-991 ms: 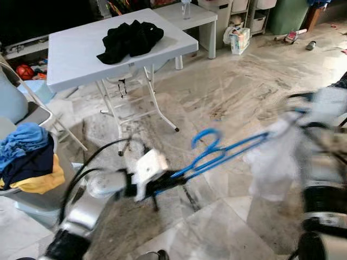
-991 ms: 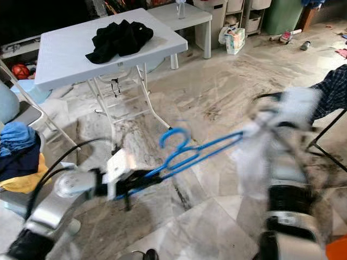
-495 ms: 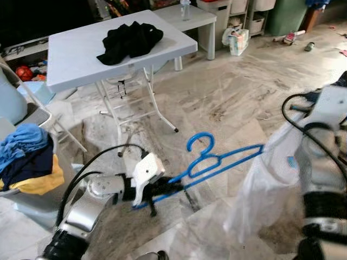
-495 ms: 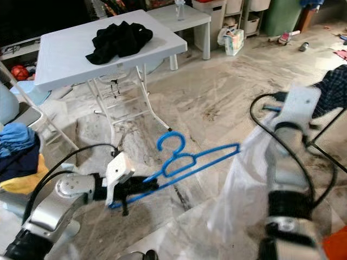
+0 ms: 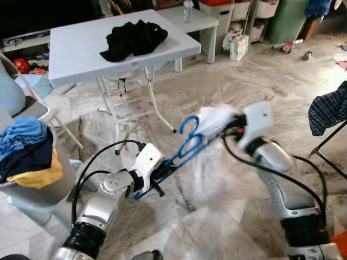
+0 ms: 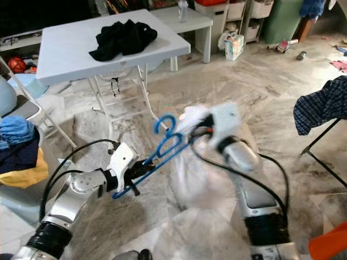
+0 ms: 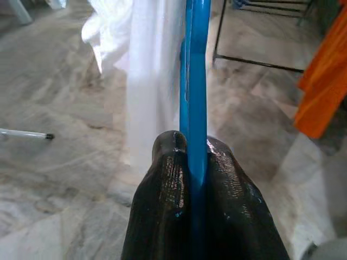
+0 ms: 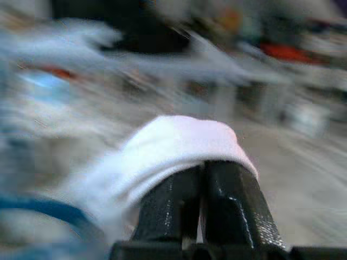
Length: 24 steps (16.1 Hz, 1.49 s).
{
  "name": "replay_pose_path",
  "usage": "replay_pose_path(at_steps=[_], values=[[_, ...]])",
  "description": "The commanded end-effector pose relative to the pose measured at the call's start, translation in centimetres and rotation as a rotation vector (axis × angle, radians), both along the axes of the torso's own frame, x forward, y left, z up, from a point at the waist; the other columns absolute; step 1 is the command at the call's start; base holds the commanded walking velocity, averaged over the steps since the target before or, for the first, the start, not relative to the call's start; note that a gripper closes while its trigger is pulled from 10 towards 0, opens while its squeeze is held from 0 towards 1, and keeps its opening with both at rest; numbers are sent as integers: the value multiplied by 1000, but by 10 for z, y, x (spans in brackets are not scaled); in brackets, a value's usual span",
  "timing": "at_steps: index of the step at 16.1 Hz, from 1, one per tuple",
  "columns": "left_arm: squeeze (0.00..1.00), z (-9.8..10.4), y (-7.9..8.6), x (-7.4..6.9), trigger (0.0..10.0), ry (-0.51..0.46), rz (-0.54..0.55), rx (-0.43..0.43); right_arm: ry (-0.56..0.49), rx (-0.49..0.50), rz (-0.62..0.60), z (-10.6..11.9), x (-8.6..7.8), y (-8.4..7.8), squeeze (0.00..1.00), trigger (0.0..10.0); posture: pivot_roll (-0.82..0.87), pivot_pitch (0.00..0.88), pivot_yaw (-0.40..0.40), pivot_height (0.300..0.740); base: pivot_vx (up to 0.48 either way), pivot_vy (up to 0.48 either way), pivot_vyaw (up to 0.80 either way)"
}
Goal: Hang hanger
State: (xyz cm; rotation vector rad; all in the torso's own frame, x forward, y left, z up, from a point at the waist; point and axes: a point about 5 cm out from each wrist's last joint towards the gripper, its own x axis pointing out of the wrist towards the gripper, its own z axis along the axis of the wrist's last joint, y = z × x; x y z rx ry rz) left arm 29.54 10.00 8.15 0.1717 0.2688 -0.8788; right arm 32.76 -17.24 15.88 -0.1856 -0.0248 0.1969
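Observation:
A blue plastic hanger [image 5: 186,142] slants up from my left gripper [image 5: 159,174], which is shut on its lower bar. In the left wrist view the two black fingers [image 7: 168,162] pinch the blue bar [image 7: 194,81], and a white garment [image 7: 146,65] hangs just beyond. My right gripper [image 5: 230,129] is shut on that white garment [image 5: 212,117], bunched right beside the hanger's hook; the rest droops, blurred, toward the floor. In the right wrist view the fingers [image 8: 230,189] are closed with the white cloth [image 8: 179,143] folded over their tips.
A white folding table [image 5: 76,51] with black clothes [image 5: 134,38] stands behind. A basket of blue and yellow laundry [image 5: 27,149] is at the left. At the right a plaid shirt [image 5: 329,108] hangs on a black rack. Bare marble floor [image 5: 233,81] lies between.
My right gripper has swung left with the white garment, from the hanger's far end to beside its hook. The hanger now tilts more steeply upward in my left gripper.

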Motion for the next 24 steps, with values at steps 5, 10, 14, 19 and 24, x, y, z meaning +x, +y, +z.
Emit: replay_pose_path(at_steps=[5, 10, 14, 19, 24], values=[[0, -8, -9, -27, 0, 169, -294, -7, 15, 111, -442, -10, -3, -54, 0, 0, -127, 54, 67, 740, 0, 0, 0], [0, -12, -4, -32, 0, 199, -302, 25, -64, 135, -471, 4, 13, -39, 0, 0, -94, 50, 49, 740, 0, 0, 0], [0, -6, 4, -32, 2275, 143, -162, -75, -103, 71, -583, 5, 10, -66, 0, 0, -88, 56, 45, 740, 0, 0, 0], [0, 15, 22, -26, 10000, -20, 229, -253, -19, 113, -706, -21, -15, -93, 0, 0, -75, 64, 47, 740, 0, 0, 0], [0, 22, 29, -20, 10000, -145, 531, -242, -19, 127, -194, -19, -44, -42, 0, 0, -74, 64, 54, 740, 0, 0, 0]])
